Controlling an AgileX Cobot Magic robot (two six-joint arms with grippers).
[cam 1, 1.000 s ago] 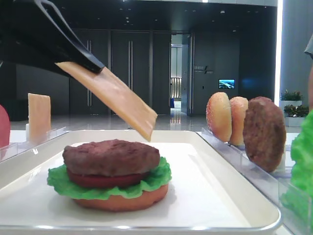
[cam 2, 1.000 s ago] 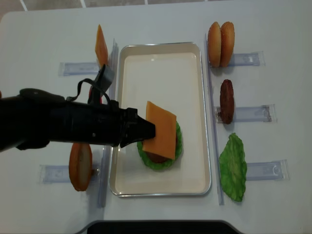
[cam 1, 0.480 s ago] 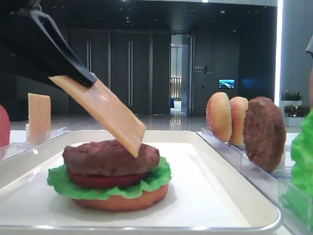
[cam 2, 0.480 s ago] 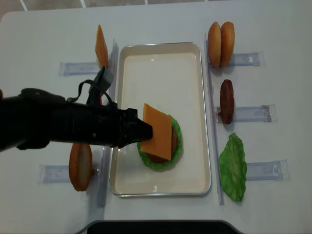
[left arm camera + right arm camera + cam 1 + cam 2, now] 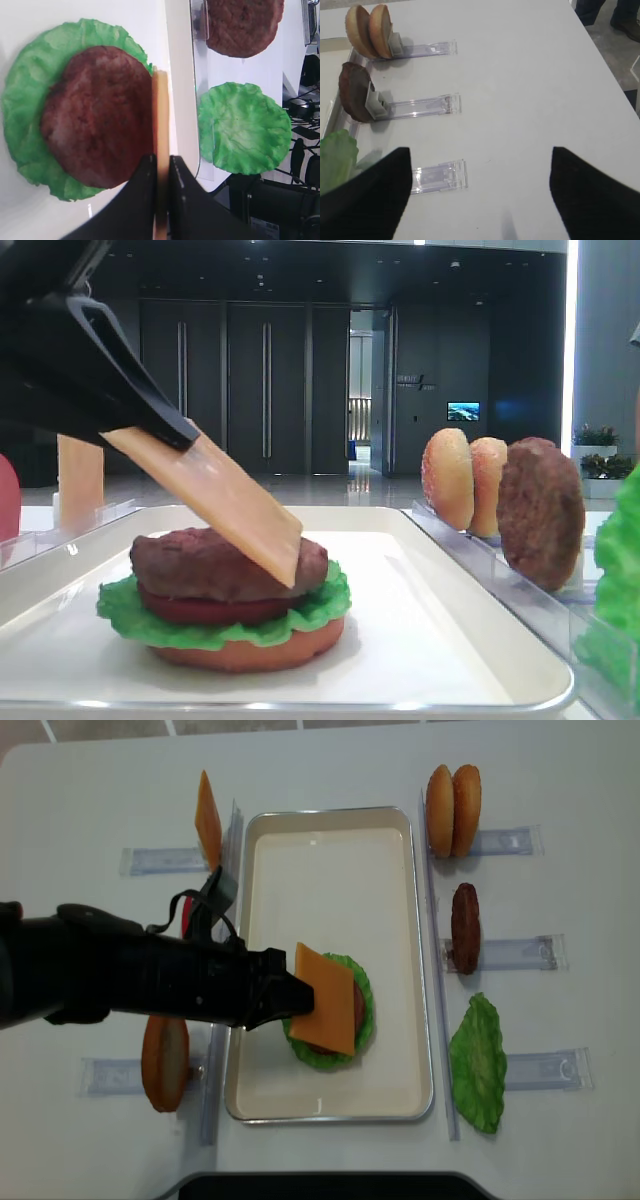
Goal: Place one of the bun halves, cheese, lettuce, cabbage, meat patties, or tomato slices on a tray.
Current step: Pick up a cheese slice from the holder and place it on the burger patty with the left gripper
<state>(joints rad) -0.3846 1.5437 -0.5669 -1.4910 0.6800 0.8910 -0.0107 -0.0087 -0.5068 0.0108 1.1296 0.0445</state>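
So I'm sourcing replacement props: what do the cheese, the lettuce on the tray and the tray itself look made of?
Cheese: stiff plastic or foam, matte; it stays flat while pinched at one edge.
Lettuce: likely soft plastic, crinkled, uniformly bright green.
Tray: probably metal or enamelled, white inside, with a shiny silvery rim.

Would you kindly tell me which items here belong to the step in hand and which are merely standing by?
In play:
- cheese, pinched in the left gripper
- tray
- stacked patty, the cheese's lower edge at its top

Standing by:
- racked bun halves
- spare patty
- spare lettuce
- second cheese slice
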